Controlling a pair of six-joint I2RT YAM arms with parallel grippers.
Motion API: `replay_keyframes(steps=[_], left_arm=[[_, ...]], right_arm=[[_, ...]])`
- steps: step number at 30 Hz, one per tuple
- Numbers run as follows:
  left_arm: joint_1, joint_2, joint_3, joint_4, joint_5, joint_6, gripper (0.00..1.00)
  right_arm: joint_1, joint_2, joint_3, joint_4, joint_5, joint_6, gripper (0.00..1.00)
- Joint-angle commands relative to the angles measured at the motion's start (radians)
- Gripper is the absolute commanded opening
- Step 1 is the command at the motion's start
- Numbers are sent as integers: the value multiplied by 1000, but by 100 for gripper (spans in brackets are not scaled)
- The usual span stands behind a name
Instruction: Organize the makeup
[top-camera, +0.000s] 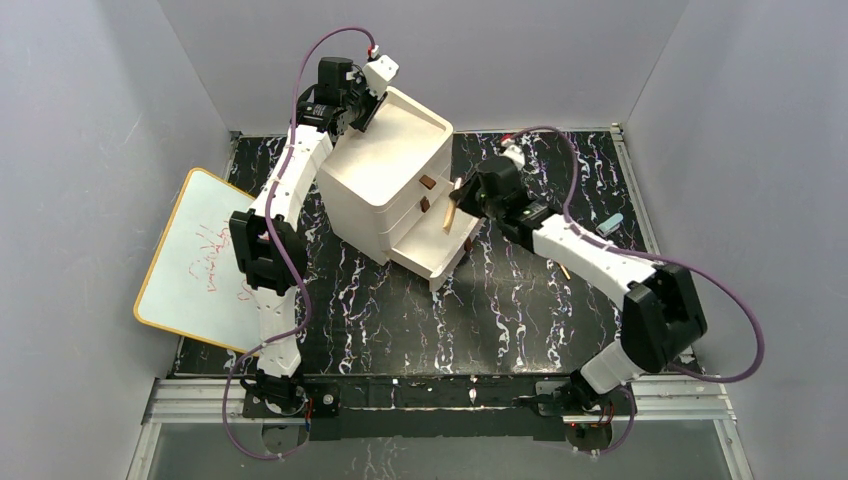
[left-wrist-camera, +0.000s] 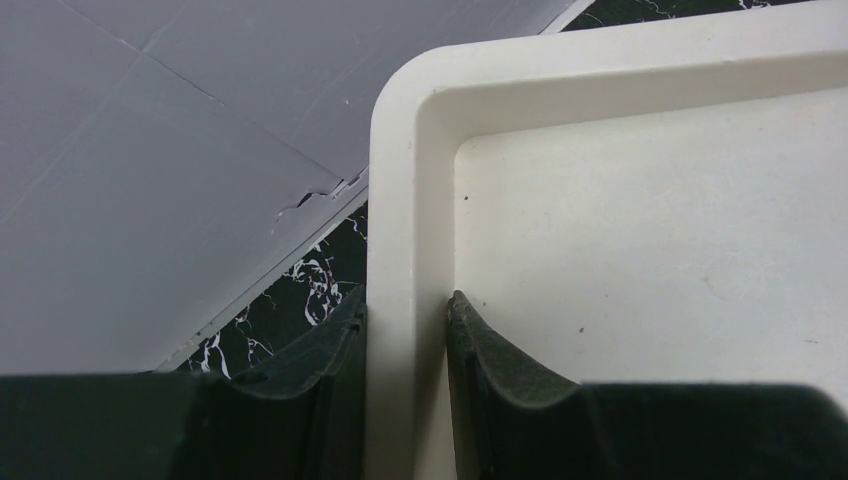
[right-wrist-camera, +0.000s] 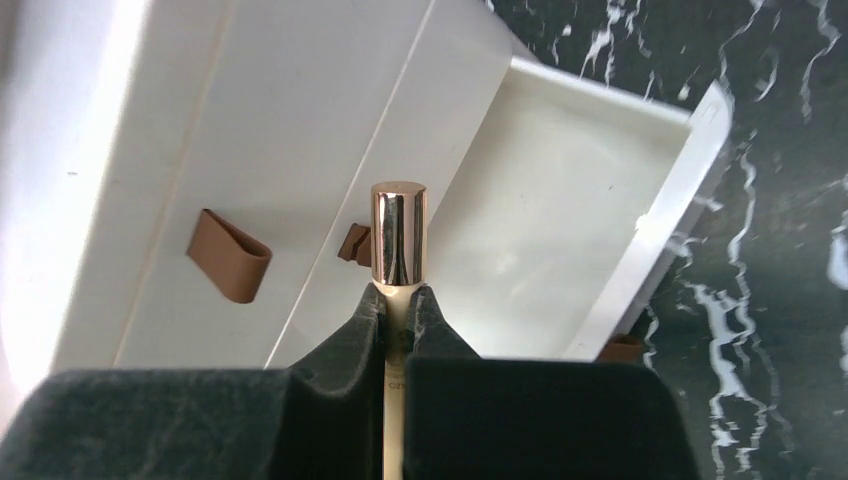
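A whiteboard (top-camera: 200, 260) sits propped at the table's (top-camera: 400, 330) left edge, closest to the arm bases. Out around mid-table, the right gripper (top-camera: 462, 203) (right-wrist-camera: 398, 300) is clamped tight on a thin stick (top-camera: 451, 210) (right-wrist-camera: 398, 235) with a shiny rose-gold cap, holding it more or less upright just above the pulled-out bottom drawer (top-camera: 435, 252) (right-wrist-camera: 540, 220) of the box (top-camera: 385, 180) (right-wrist-camera: 250, 120). Further back by the far edge, the left gripper (top-camera: 365, 112) (left-wrist-camera: 405, 310) is pinched onto the box's top rim at its far-left corner, with one finger outside the rim and the other inside the top tray.
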Motion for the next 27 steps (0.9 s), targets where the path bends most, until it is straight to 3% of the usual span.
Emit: replay_keyframes(steps=[1,7,17,27], left_arm=[[-64,68,-58,-214,16,56,0],[-64,67,-58,-211,14,56,0],[-64,77,-52,-215,18,54,0],[-64,75,-54,-213,13,56,0]], right_arm=[[61,72,62,43,127,161,1],[89,192,172,-107,192,274,1],[105,405,428,-559,310,505,1],[112,494,439,-607,308,522,1]])
